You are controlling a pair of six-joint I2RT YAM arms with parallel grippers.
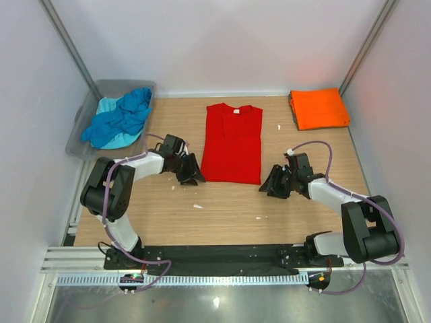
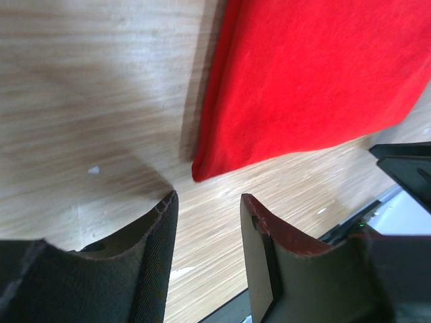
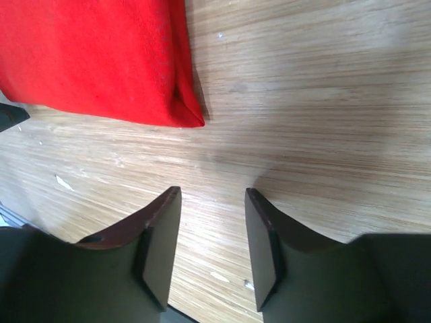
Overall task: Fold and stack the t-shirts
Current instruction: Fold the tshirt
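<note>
Flanking red t-shirt (image 1: 232, 142) at near corners, left fingers (image 2: 155, 256), right fingers (image 3: 158, 249) parted, empty, clear of hem

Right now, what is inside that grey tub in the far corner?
The grey tub holds a crumpled blue t-shirt lying over a pale turquoise t-shirt. Whatever lies beneath them, and the tub's floor, is covered.

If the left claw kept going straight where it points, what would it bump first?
Most likely the table, just ahead of the left gripper, though the near corner of the red t-shirt might come first.
</note>
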